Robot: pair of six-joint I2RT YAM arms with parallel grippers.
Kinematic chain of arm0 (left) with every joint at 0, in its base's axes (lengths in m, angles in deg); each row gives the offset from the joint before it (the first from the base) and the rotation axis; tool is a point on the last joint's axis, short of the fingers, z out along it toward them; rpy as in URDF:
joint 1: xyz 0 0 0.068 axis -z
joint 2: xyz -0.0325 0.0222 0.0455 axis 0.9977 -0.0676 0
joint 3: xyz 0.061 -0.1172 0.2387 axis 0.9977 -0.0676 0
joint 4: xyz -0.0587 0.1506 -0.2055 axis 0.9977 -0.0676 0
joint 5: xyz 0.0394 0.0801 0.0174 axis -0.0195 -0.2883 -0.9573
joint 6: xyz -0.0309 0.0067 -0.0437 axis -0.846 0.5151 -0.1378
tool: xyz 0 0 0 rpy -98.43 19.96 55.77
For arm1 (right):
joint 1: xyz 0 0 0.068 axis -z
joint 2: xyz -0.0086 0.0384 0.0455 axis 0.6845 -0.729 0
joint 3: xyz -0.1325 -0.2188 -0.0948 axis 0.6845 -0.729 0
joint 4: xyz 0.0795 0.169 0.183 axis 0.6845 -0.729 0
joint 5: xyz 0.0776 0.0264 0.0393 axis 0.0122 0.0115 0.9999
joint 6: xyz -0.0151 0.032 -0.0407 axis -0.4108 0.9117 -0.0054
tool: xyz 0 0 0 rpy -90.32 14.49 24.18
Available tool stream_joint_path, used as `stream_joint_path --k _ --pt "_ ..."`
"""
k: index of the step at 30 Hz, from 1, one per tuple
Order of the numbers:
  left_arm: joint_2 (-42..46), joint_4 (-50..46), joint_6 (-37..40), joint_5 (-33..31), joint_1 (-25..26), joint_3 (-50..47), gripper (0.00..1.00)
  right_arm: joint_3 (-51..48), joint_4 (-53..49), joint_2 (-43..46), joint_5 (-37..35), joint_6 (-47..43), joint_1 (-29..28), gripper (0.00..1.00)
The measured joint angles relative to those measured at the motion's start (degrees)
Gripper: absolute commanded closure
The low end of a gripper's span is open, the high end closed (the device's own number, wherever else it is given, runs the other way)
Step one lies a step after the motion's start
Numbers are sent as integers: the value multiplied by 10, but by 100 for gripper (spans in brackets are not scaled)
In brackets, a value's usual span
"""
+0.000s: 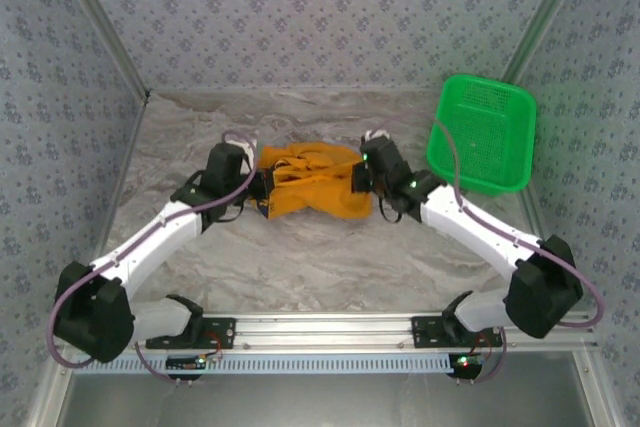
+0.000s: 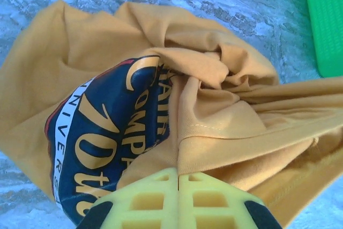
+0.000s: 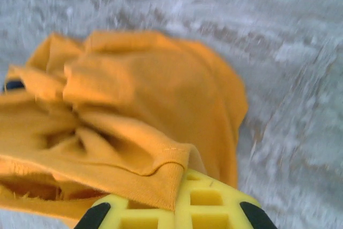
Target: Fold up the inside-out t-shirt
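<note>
Left hand [image 2: 178, 179] and right hand [image 3: 181, 182] pinch t-shirt [image 1: 315, 184] on marbled, walled table [image 1: 330, 259].

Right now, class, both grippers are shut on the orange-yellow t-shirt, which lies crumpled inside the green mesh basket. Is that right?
Not quite. The t-shirt lies crumpled on the marbled table, left of the green mesh basket, not inside it; the top external view shows this. The left gripper and right gripper are indeed shut on it.

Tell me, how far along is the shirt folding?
Done: nothing folded; the shirt lies bunched on the table. In hand: the left gripper and right gripper are each shut on its cloth. Left: spreading it flat, then every fold.
</note>
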Motion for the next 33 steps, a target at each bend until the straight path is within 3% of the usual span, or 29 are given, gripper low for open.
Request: stream_joint_path --k 3,7,10,13,16,19,21,22,24,25,29,33 --pt "-78 -30 16 22 -29 138 100 121 4 -75 13 -31 41 100" --pt "-226 -118 51 46 -68 459 100 352 -29 -187 39 -77 73 100" --pt "-297 -167 75 52 -80 675 100 477 -49 -210 37 -108 75 100" --pt "-284 -199 89 58 -76 742 100 518 -57 -177 35 -131 59 100" --pt "-210 -200 101 64 -68 670 98 461 -52 -100 22 -155 28 100" --pt "-102 -160 101 70 -53 478 87 327 -40 0 -4 -168 -23 100" --pt "-40 -139 89 73 -40 339 86 246 -54 48 -13 -161 -50 100" --pt "-21 -133 79 75 -33 278 86 208 -61 66 -16 -152 -58 100" --pt "3 -134 65 74 -16 181 99 138 -81 94 -22 -136 -74 100" --pt "10 -143 60 72 -5 143 100 110 -98 104 -23 -128 -83 100" --pt "30 -185 80 69 31 115 100 87 -139 125 -21 -116 -97 100" --pt "14 -196 111 66 31 209 100 153 -141 92 -2 -121 -42 100"
